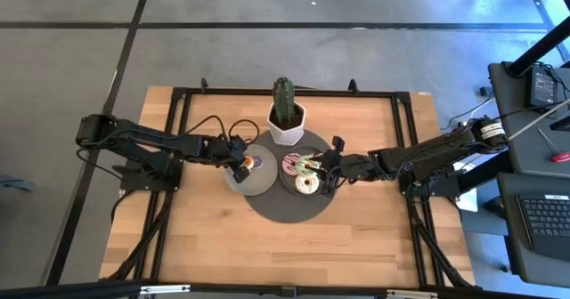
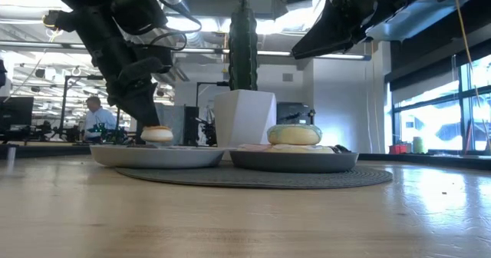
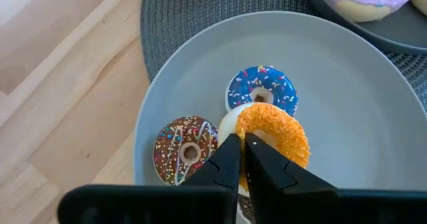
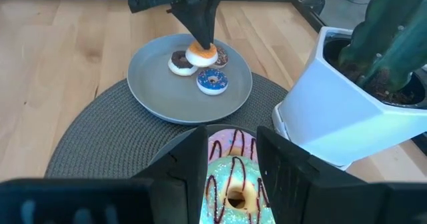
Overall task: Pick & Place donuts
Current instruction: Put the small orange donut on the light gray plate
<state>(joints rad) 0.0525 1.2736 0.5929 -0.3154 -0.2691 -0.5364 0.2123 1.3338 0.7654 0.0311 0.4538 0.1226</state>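
Two grey plates (image 1: 239, 181) sit on a round dark mat (image 1: 285, 212). The left gripper (image 1: 244, 165) and the right gripper (image 1: 322, 167) reach over them.

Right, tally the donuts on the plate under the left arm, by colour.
Orange donut: 1, in the left tool
Blue donut: 1
Chocolate sprinkled donut: 1
Brown-topped white donut: 1
Total: 4

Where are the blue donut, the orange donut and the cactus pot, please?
blue donut (image 3: 261, 89), left wrist view, frosted top.
orange donut (image 3: 275, 131), left wrist view, sprinkled ring.
cactus pot (image 4: 340, 111), right wrist view, white side wall.
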